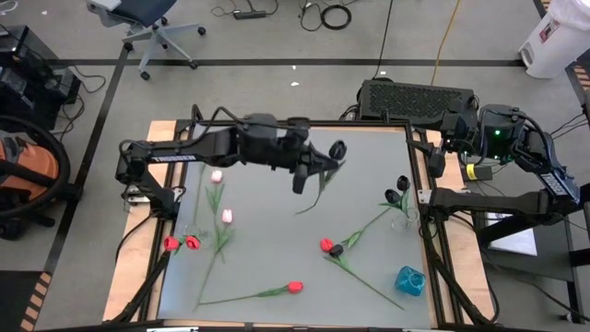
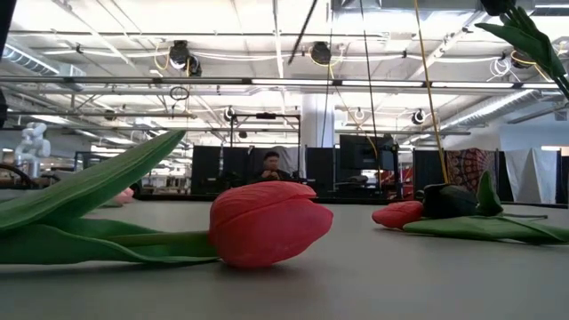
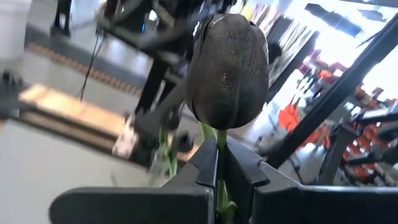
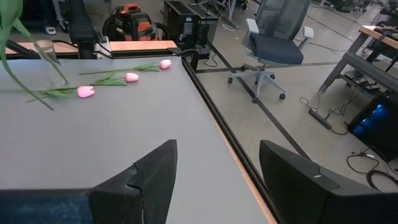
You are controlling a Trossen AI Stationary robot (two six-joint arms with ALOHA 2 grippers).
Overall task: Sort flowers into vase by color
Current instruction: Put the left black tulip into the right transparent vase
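My left gripper [image 3: 219, 177] is pinched on the thin green stem of a black tulip [image 3: 227, 71], holding it above the middle of the grey table [image 1: 277, 263], with its head [image 1: 337, 148] toward the far edge. My right gripper [image 4: 214, 171] waits off the table's right side, fingers spread. Red tulips [image 1: 295, 287] and pink tulips [image 1: 226, 216] lie scattered across the tabletop, and a clear vase [image 1: 401, 217] near the right edge holds black heads.

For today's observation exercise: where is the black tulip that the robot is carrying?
High view: the black tulip is above the table's far middle, its stem pinched in the left gripper.
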